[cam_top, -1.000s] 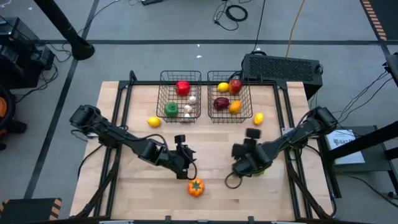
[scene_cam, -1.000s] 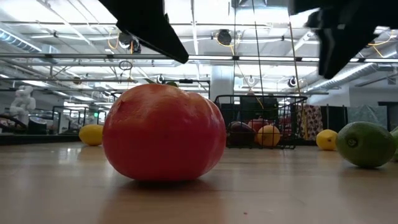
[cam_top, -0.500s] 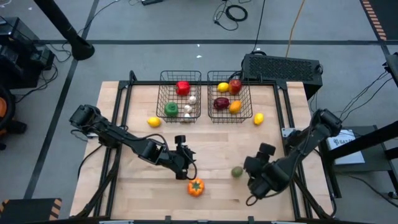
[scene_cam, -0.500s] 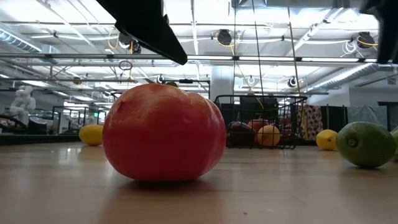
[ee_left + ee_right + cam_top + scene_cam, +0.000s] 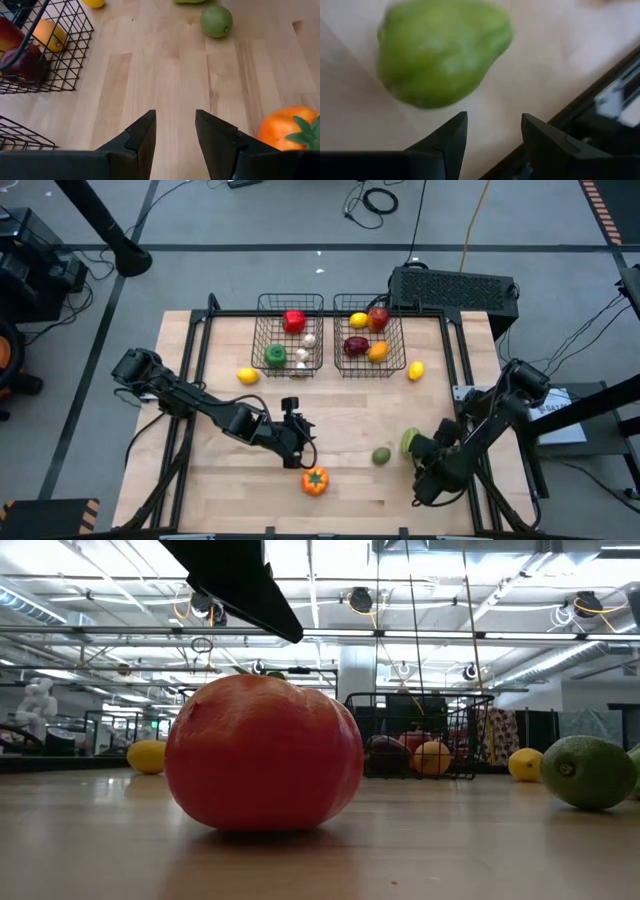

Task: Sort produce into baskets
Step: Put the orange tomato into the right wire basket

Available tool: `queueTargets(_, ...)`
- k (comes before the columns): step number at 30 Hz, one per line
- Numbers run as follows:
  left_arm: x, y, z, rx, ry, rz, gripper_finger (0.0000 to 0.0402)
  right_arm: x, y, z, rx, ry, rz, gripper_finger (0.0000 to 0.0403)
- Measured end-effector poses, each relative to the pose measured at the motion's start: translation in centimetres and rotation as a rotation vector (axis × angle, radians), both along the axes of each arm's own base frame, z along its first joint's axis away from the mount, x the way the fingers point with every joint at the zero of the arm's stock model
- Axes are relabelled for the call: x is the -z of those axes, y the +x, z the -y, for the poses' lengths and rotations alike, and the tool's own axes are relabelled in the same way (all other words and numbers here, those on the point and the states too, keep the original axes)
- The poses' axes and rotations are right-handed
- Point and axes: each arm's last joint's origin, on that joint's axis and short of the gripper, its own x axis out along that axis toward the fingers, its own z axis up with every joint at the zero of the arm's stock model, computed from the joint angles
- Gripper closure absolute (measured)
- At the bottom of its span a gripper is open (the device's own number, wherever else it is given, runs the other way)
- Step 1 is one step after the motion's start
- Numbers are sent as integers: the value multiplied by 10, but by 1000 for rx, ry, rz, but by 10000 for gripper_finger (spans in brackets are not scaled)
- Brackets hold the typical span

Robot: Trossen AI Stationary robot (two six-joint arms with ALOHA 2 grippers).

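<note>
An orange pepper stands on the table near the front edge; it fills the low view. My left gripper hovers open just behind it, and the pepper lies beside the fingers, untouched. A green lime and a light green piece lie on the table right of the middle. My right gripper is open beside the light green piece, which lies ahead of its fingers. Two wire baskets at the back hold produce. Two lemons lie beside them.
A black box stands behind the right basket. The table's right rail runs close by my right arm. Bare wood lies between the baskets and the grippers. The low view shows the lime and the right basket beyond the pepper.
My right gripper has gone from above the lime and the light green piece toward the table's near right corner, leaving both in plain sight on the table. It has also left the low view. The produce has stayed in place.
</note>
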Motion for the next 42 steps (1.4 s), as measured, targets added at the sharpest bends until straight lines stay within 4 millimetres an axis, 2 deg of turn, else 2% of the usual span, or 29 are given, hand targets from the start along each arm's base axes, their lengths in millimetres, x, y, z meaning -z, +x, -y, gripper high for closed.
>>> queueTargets(7, 0, 0, 0, -2, 3, 0, 256, 19, 4, -6, -4, 134, 68, 224)
queueTargets(19, 0, 0, 0, -3, 4, 0, 256, 21, 16, -13, -54, 166, 241, 225)
queueTargets(24, 1, -1, 0, -3, 9, -13, 256, 20, 19, -15, -72, 198, 233, 225)
queueTargets(30, 6, -7, -1, -17, 11, -90, 256, 2, 29, -27, -124, 261, 275, 225)
queueTargets(33, 11, -14, 1, -5, -25, -171, 256, -11, 34, -35, -166, 255, 359, 225)
queueTargets(38, 16, -27, 6, -97, -64, -252, 256, -30, 44, -47, -338, 137, 576, 225)
queueTargets(42, 14, -31, 28, -7, -106, -210, 256, -38, 56, -53, -472, -29, 797, 225)
